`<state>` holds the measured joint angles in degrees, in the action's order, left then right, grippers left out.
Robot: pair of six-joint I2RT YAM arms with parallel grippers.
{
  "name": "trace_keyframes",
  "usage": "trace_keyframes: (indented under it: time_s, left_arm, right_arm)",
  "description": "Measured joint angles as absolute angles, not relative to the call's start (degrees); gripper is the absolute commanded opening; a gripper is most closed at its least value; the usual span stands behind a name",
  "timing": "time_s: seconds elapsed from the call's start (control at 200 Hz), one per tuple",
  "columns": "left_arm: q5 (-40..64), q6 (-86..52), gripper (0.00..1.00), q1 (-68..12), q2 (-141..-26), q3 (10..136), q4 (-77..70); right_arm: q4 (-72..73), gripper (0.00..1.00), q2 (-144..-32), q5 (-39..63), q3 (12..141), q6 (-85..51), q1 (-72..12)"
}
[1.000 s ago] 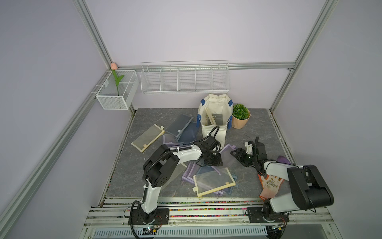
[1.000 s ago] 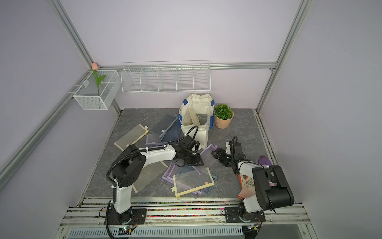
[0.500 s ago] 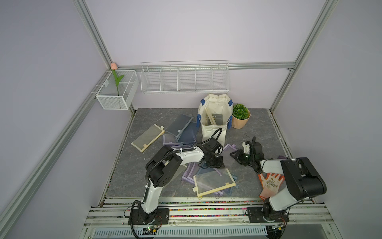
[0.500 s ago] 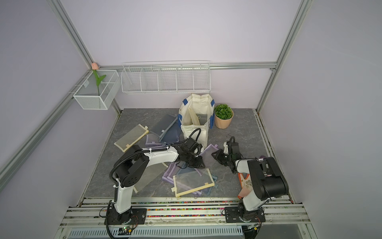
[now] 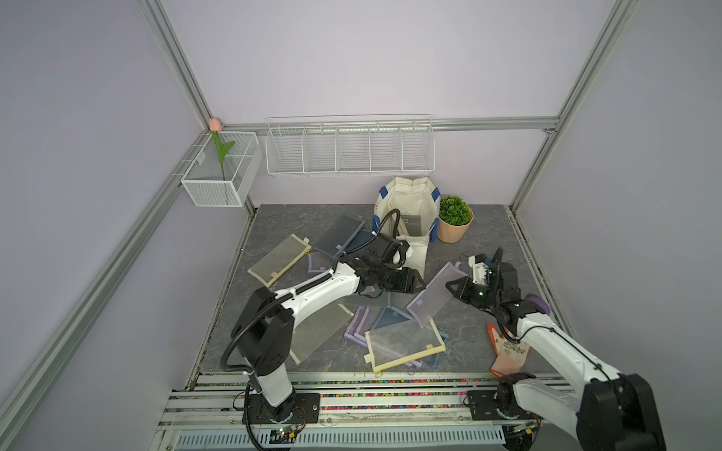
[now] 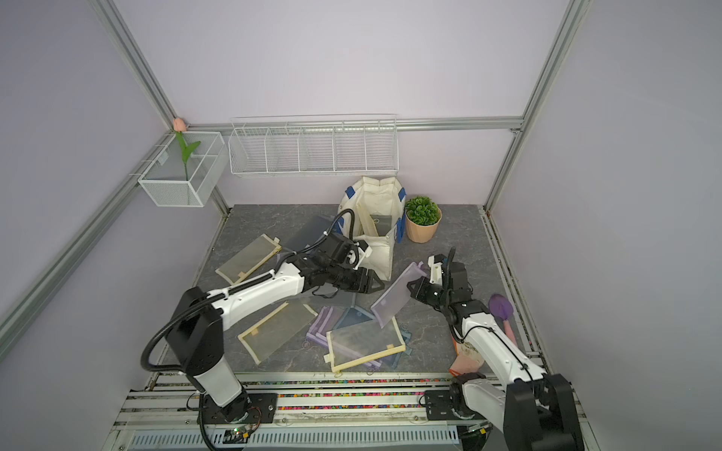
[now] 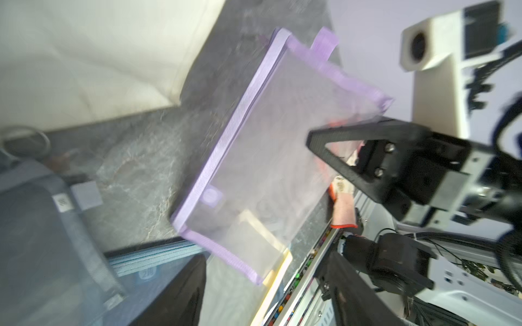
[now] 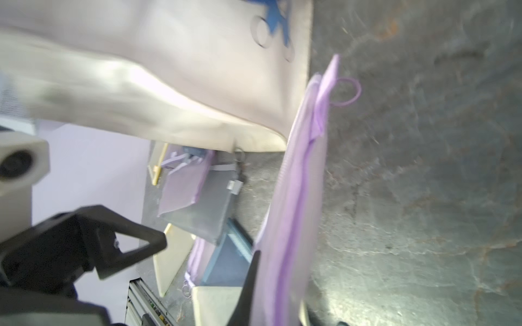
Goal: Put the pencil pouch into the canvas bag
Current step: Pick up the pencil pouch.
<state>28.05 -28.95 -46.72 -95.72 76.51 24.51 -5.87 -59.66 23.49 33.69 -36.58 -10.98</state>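
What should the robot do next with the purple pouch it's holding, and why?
Probably lift the purple pencil pouch higher and carry it toward the canvas bag. The right gripper is shut on the pouch's edge, holding it tilted up; the left gripper is open, not gripping it; and the bag's mouth stands open farther back.
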Motion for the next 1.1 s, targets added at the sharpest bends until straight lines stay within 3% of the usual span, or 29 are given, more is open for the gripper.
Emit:
trace_keyframes:
  time_s: [0.33, 0.655, 0.765, 0.875, 0.975, 1.06, 1.1]
  left_arm:
    - [38.0, -26.5, 0.92, -38.7, -84.7, 77.1, 25.5]
    - [45.8, -28.4, 0.93, -38.7, -81.7, 74.6, 20.9]
    - [47.6, -30.2, 0.80, -38.9, -80.5, 73.6, 17.9]
    - [48.4, -31.8, 0.43, -39.1, -79.9, 73.3, 15.8]
    - [48.4, -32.4, 0.17, -39.1, -78.8, 72.4, 14.8]
    - [47.8, -32.8, 0.01, -39.1, -77.9, 72.2, 15.0]
    - [47.4, -32.6, 0.00, -39.1, -77.5, 72.2, 15.2]
  right_arm:
    - [-19.6, 0.06, -45.4, 33.4, 43.7, -34.7, -14.1]
    - [-17.2, 0.06, -52.2, 41.3, 60.0, -36.5, -17.2]
    - [-14.7, 0.06, -56.1, 42.8, 61.9, -37.1, -18.0]
    - [-12.7, 0.06, -59.1, 43.4, 62.4, -37.8, -18.4]
    - [-12.1, 0.06, -60.6, 43.4, 63.0, -38.0, -18.7]
    - [-12.1, 0.10, -61.2, 43.3, 63.4, -37.9, -19.0]
    - [-12.7, 0.17, -61.5, 43.0, 63.9, -37.7, -19.0]
